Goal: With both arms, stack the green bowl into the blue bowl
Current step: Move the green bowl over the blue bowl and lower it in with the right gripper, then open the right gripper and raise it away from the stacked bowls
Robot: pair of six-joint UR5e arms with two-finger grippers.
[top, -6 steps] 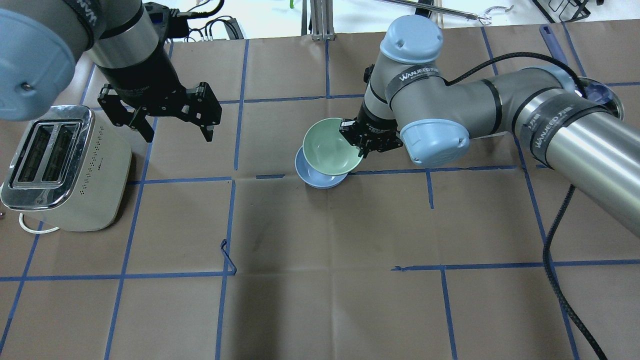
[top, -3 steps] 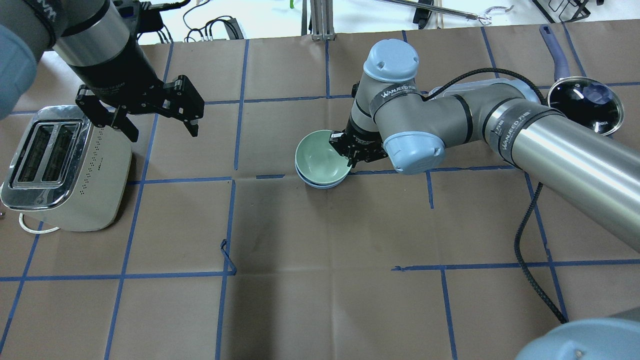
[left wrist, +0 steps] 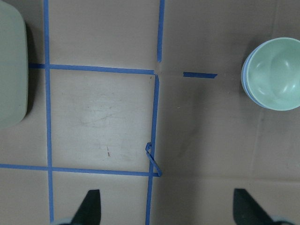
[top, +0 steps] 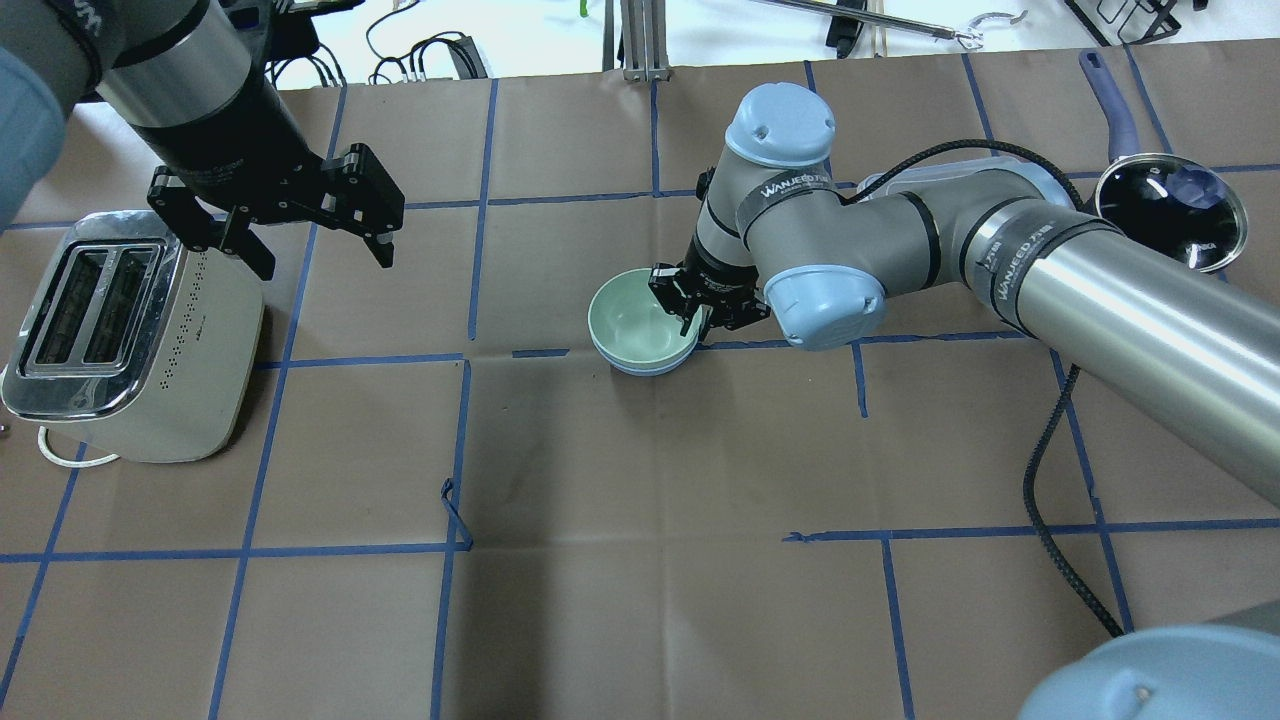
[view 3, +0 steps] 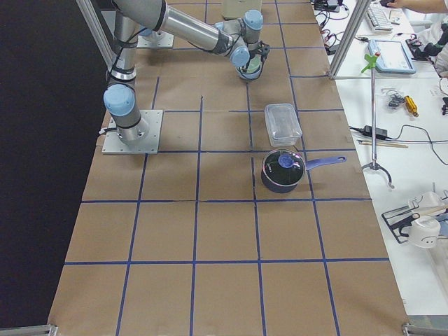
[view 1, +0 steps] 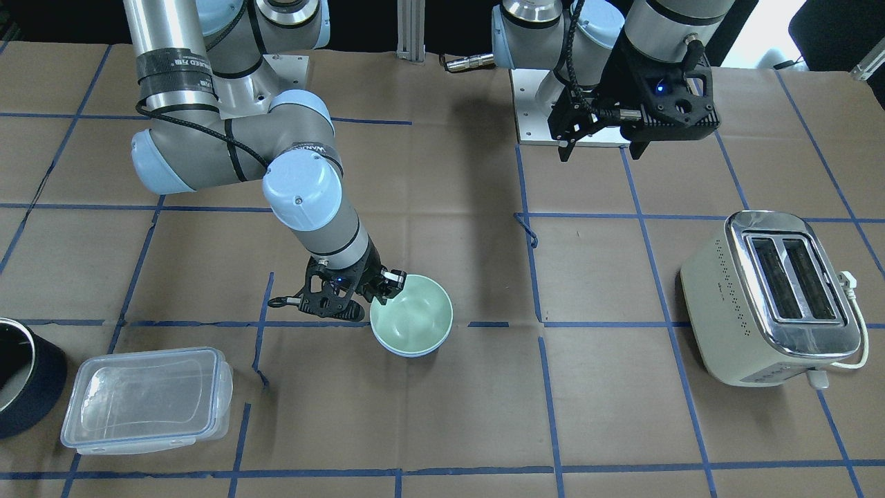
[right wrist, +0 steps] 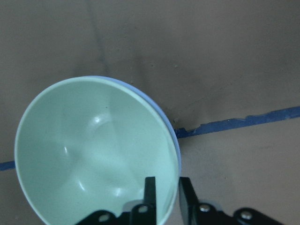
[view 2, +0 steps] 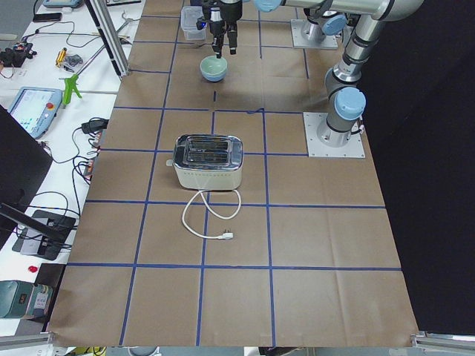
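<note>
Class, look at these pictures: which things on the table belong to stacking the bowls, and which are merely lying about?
In the job: green bowl; blue bowl beneath it; right pincer at the green bowl's rim; left pincer, open and empty.
Lying about: toaster; clear lidded box; saucepan.

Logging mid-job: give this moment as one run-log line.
pale mint-green round bowl nested in pale blue round bowl | right gripper fingers astride green rim, grip unclear | left gripper open, empty, clear of bowls
</note>
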